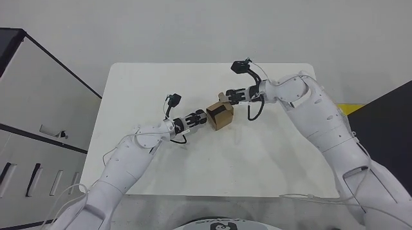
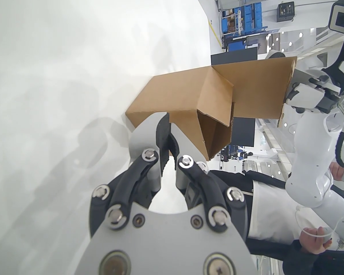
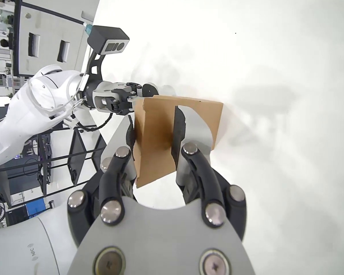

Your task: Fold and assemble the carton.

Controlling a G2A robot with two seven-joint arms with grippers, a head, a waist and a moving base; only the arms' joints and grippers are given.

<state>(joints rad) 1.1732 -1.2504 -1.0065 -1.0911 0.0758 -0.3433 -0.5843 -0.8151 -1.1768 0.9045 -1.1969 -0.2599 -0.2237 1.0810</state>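
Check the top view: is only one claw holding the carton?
Yes: only the left claw grips the carton; the right claw stands open at the flap.

Both arms reach in from opposite sides, elbows bent outward and forearms low, so the two wrists point roughly at each other. The left gripper (image 1: 203, 117) has its fingers pressed together on one edge of the carton (image 1: 221, 116). The right gripper (image 1: 230, 95) meets the carton's opposite flap, slightly farther from the robot's body.
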